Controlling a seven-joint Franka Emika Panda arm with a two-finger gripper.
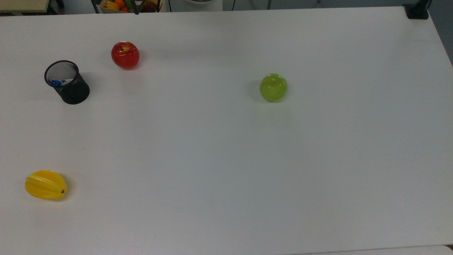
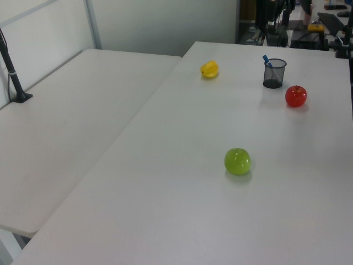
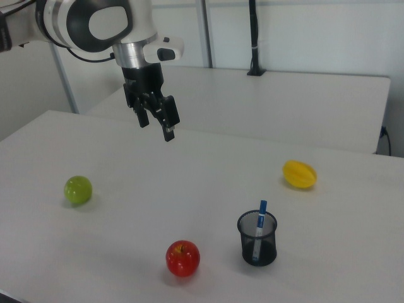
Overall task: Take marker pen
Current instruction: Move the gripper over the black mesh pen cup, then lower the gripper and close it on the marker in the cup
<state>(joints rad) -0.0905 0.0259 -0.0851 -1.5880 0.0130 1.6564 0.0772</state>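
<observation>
The marker pen [image 3: 261, 214] stands tilted in a black mesh cup [image 3: 257, 240], blue cap up. From above, the marker pen [image 1: 56, 83] leans on the rim of the cup [image 1: 72, 92] at the top view's left. In the left view, the marker pen [image 2: 266, 59] pokes out of the cup [image 2: 274, 74] at the upper right. My gripper [image 3: 156, 128] hangs open and holds nothing. It is high above the table, well to the right view's left of the cup.
A red apple [image 3: 183, 257] lies close to the cup, a green apple [image 3: 78, 189] farther off, and a yellow star fruit [image 3: 299, 174] beyond the cup. A second table [image 2: 66, 127] adjoins this one. A black clamp post [image 1: 417, 10] grips the table corner.
</observation>
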